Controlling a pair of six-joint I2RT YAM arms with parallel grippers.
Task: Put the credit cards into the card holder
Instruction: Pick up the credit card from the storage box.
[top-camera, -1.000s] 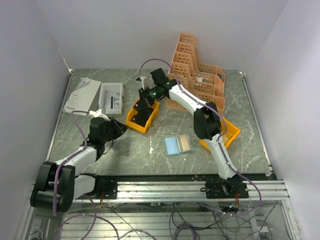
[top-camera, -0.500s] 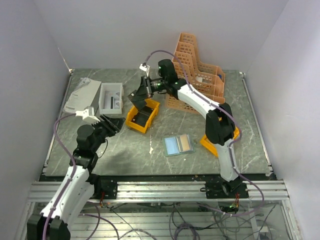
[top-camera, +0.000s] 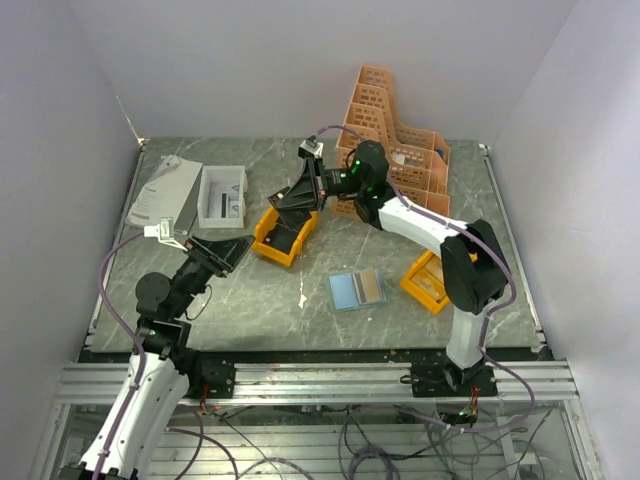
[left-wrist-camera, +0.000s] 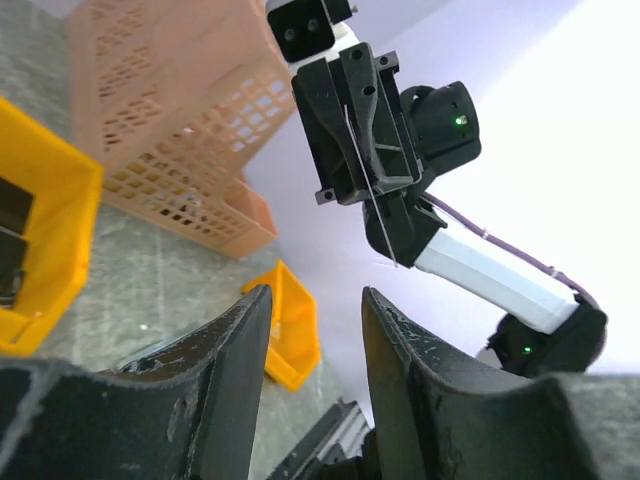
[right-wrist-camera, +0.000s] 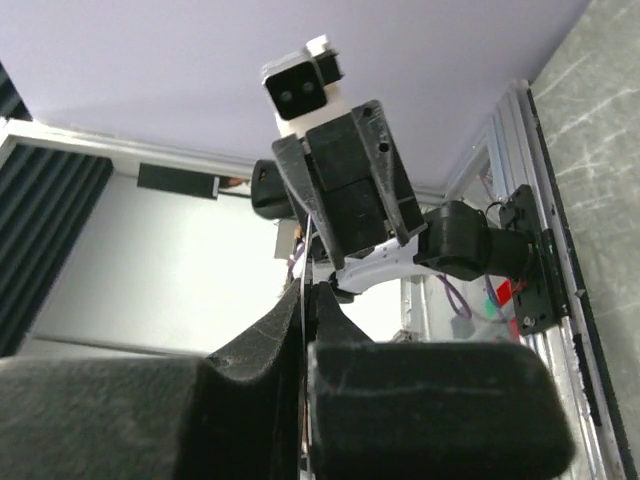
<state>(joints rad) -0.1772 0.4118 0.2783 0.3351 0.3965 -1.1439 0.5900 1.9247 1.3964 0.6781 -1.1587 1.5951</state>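
Top external: high behind table (top-camera: 250, 300), looks down, peach rack (top-camera: 395, 140) at far side; left wrist: low, left of rack, faces up toward it, right gripper (left-wrist-camera: 362, 140) close; right wrist: near rack, faces back at left gripper (right-wrist-camera: 345, 200); top, left wrist share rack.

The card holder (top-camera: 357, 290) lies on the surface (top-camera: 260, 305), near the front middle. Behind and to the left of it sits a bin (top-camera: 264, 238). A second bin (top-camera: 416, 286) sits just to its right. A rack (top-camera: 395, 145) stands behind it. Far to its left and behind, a box (top-camera: 222, 195) lies beside papers (top-camera: 165, 190).
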